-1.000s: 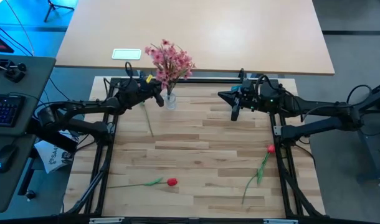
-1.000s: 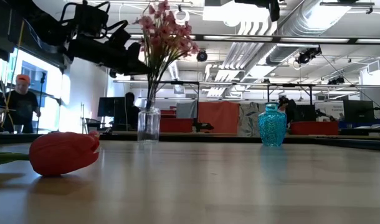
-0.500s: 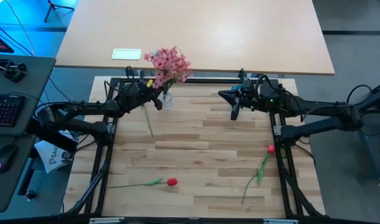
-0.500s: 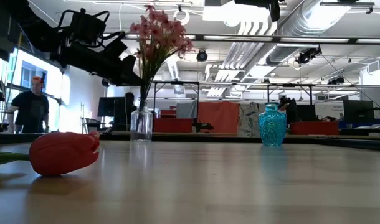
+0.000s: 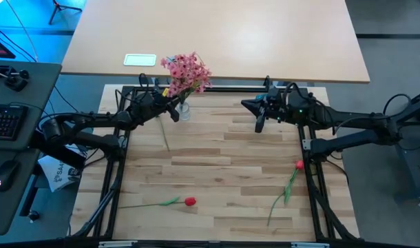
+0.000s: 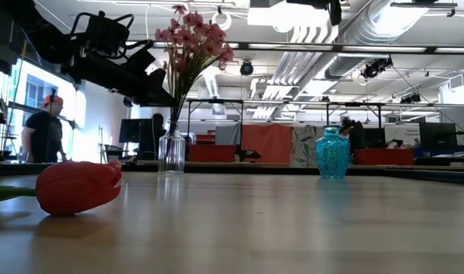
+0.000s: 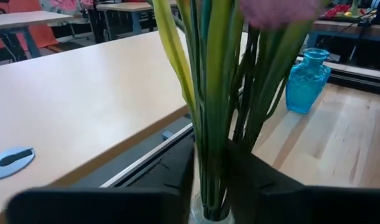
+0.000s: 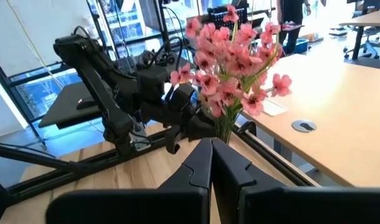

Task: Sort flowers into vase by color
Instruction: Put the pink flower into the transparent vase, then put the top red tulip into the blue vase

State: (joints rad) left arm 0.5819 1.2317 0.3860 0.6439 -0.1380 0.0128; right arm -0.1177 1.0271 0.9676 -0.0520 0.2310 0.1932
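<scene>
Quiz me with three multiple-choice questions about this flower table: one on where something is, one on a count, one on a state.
1. Where is the pink flower bunch?
A. Standing in the clear glass vase at the table's far edge
B. Lying flat near the front edge
C. Inside the blue vase

2. How many red tulips lie on the table?
A. None
B. Two
C. Five

3. What state is the right end effector in?
A. Shut, holding nothing
B. Gripping a red tulip
C. Wide open around the blue vase

Answers:
1. A: the low view shows the stems going down into the clear glass vase.
2. B: the high view shows one red tulip near the front and another red tulip on the right side.
3. A: its fingers meet in the right wrist view, with nothing between them.
</scene>
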